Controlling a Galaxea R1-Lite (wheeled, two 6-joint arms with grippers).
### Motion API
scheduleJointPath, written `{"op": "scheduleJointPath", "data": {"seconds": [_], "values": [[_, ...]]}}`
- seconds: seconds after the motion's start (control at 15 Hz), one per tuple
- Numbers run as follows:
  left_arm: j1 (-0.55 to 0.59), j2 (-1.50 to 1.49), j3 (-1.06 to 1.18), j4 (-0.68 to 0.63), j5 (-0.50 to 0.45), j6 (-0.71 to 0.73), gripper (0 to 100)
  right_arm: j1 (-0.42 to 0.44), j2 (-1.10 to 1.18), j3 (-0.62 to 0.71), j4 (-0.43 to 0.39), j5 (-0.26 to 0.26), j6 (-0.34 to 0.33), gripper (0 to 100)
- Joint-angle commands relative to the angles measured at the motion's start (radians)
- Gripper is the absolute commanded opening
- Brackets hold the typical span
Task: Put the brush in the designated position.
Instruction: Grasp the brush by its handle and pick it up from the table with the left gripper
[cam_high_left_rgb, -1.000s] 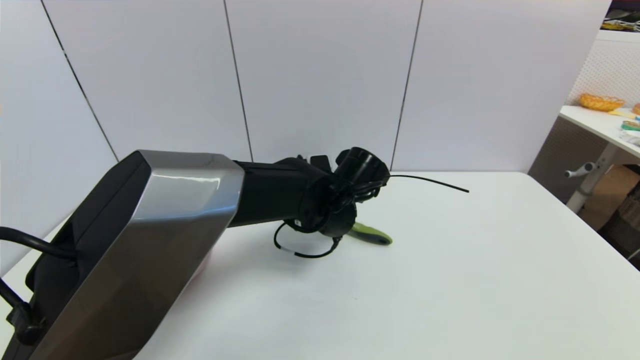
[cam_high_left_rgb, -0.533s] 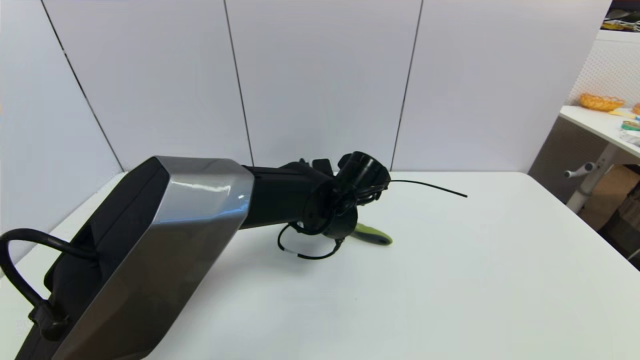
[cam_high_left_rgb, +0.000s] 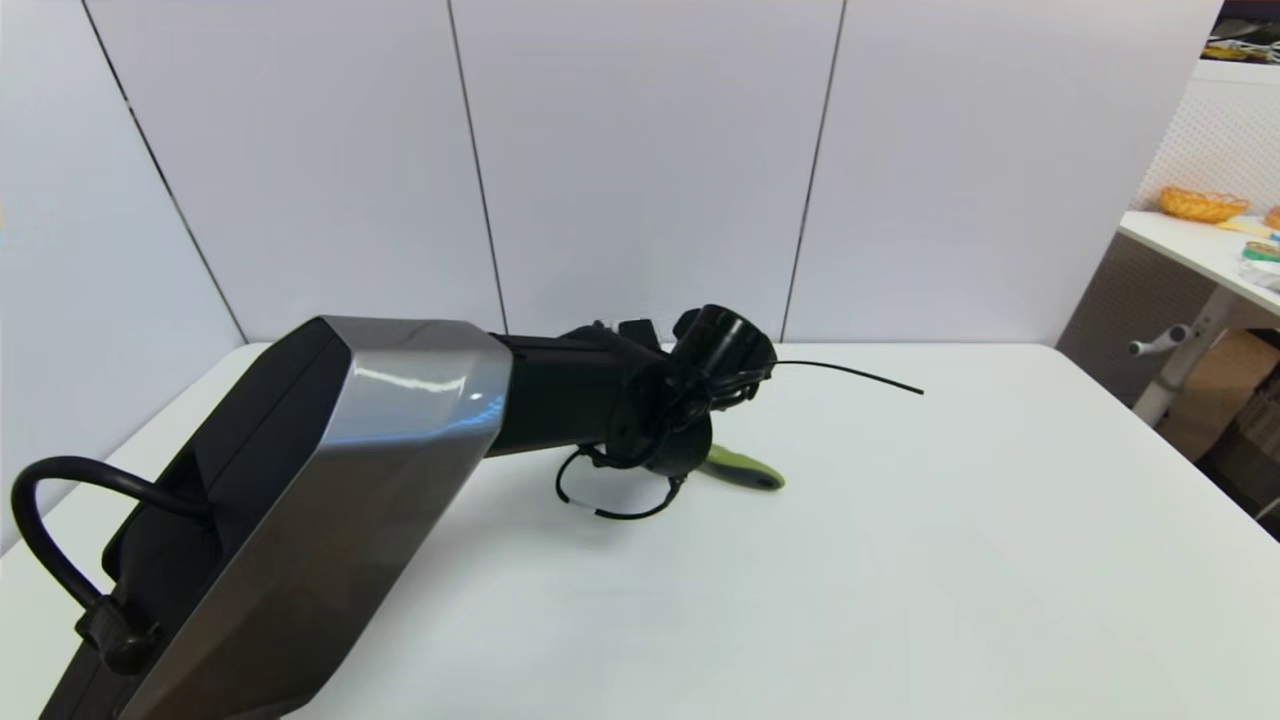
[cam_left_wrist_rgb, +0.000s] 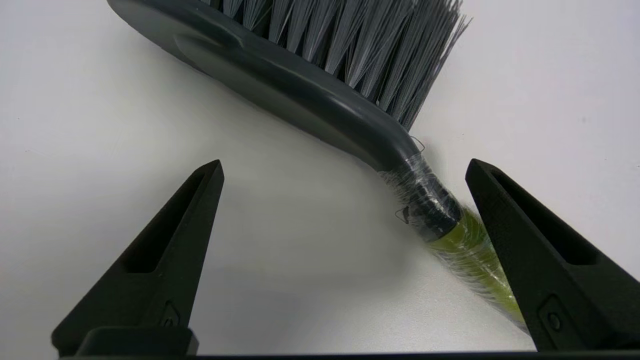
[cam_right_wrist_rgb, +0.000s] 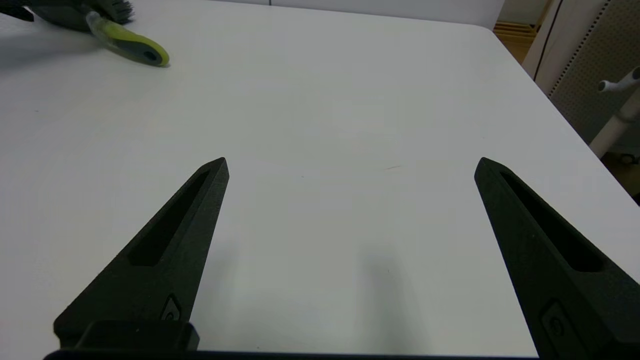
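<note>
Brush (cam_left_wrist_rgb: 320, 95) lying free on table (cam_high_left_rgb: 900, 560), left gripper (cam_left_wrist_rgb: 345, 167) wide open around its neck; grasp or release, unclear; right gripper (cam_right_wrist_rgb: 350, 165) open, empty.

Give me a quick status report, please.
Left gripper open over the brush, no grip. Brush flat on table. Right gripper open, parked apart. Nothing in the way.

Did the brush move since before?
No. The brush lies at the same spot on the table, its green tip equally far from the back edge.

Only the brush (cam_left_wrist_rgb: 320, 95) lies between the left tool's (cam_left_wrist_rgb: 345, 167) spread fingers; bare table (cam_high_left_rgb: 950, 560) surrounds it.
</note>
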Motion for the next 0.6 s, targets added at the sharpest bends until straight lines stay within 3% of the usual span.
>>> {"op": "scheduleJointPath", "data": {"seconds": [0.07,0.6], "values": [[0.013,0.001,-0.004,0.003,0.004,-0.024,100,0.001,0.001,0.002,0.001,0.001,-0.001,100],[0.027,0.006,-0.006,0.004,0.003,-0.013,100,0.0,0.001,0.002,0.001,0.001,-0.001,100]]}}
